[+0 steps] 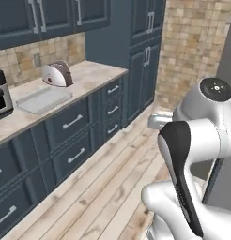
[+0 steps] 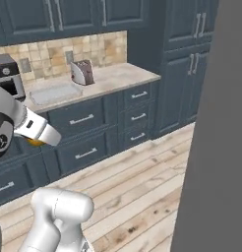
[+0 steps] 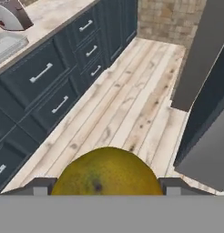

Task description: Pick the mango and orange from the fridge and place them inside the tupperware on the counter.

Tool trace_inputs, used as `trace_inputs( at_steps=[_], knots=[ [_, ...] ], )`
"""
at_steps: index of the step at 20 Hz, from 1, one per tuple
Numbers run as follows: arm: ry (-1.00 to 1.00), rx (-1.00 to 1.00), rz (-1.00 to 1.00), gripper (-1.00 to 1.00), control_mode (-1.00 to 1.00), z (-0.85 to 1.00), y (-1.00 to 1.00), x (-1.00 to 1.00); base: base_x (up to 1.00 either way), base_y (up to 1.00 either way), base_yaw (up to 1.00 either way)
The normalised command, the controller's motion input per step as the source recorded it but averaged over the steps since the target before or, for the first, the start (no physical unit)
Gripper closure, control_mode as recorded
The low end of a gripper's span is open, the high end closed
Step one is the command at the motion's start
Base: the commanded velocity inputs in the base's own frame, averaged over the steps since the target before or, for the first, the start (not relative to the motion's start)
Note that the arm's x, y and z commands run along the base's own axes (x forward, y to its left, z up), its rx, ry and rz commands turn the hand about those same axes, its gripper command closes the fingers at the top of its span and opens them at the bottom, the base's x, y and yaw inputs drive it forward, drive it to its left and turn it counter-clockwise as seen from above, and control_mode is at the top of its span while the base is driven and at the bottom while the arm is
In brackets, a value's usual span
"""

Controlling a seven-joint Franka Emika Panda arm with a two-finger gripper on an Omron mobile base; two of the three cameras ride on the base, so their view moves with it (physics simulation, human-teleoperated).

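Observation:
A mango point(image 3: 106, 172), yellow-green with a dark spot, sits between my finger tips point(image 3: 40, 186) in the hand view, so my gripper point(image 3: 104, 187) is shut on it above the wooden floor. From the right base view a sliver of the mango point(image 2: 35, 142) peeks out under the hand, where the gripper point(image 2: 38, 141) hangs in front of the drawers. The tupperware point(image 1: 42, 99) point(image 2: 54, 92) point(image 3: 5, 46) lies on the counter point(image 1: 96, 72) point(image 2: 124, 74) beside a toaster. The fridge door point(image 2: 216, 147) point(image 3: 209, 150) is the grey slab at right. The orange is out of view.
A silver toaster point(image 1: 57, 74) point(image 2: 81, 72) stands right of the tupperware, and a toaster oven point(image 1: 0, 96) point(image 2: 7, 75) left of it. Dark blue drawers point(image 1: 73, 122) run under the counter, tall blue cabinets point(image 1: 144, 61) stand at its far end. Wooden floor point(image 3: 127, 104) lies open between.

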Motion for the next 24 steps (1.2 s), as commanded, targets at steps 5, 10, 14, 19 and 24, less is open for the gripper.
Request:
trace_inputs(
  at_steps=[5,10,14,19,24],
  knots=[
    [0.00,0.00,0.00,1.00,1.00,0.00,0.00,0.00,0.63,0.50,0.52],
    [0.00,0.00,0.00,1.00,1.00,0.00,0.00,0.00,0.96,-0.09,0.30],
    [0.00,0.00,0.00,1.00,1.00,0.00,0.00,0.00,1.00,-0.22,0.28],
    [0.00,0.00,0.00,1.00,1.00,0.00,0.00,0.00,1.00,-0.31,0.33],
    [0.00,0.00,0.00,1.00,1.00,0.00,0.00,0.00,0.87,-0.34,0.36]
  ],
)
